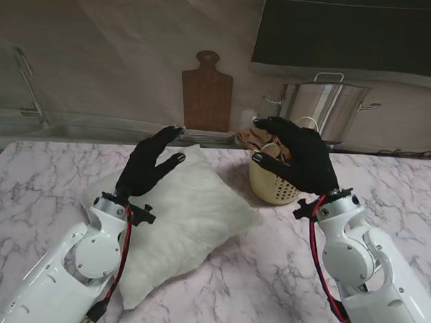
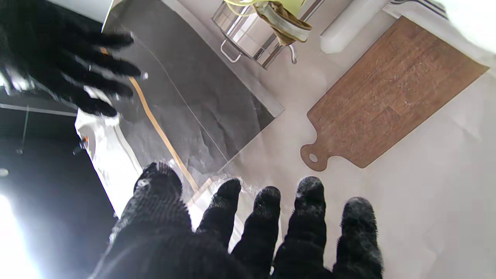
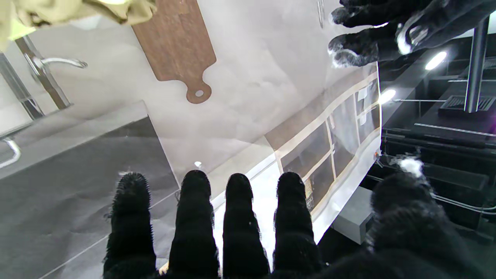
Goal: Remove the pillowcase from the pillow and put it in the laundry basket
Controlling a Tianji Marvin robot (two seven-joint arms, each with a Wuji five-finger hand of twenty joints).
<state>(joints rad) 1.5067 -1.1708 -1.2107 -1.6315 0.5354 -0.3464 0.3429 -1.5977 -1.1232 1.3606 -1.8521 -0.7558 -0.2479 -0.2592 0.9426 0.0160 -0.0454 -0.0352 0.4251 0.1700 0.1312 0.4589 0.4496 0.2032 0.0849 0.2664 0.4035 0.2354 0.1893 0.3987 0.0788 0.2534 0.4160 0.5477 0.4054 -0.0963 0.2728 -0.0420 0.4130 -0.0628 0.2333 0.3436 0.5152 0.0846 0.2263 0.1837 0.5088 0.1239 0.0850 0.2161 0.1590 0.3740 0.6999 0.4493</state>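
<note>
White fluffy pillow (image 1: 191, 225) on pink-grey marbled counter (image 1: 43, 175); right of pillow, pale yellow basket (image 1: 268, 187) with tan cloth (image 1: 254, 138); brown board (image 1: 206, 93) behind.

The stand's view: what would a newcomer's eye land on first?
Two black-gloved hands raised with fingers spread, the left hand over a fluffy white pillow on the marble table, the right hand in front of a pale yellow laundry basket holding tan cloth.
</note>
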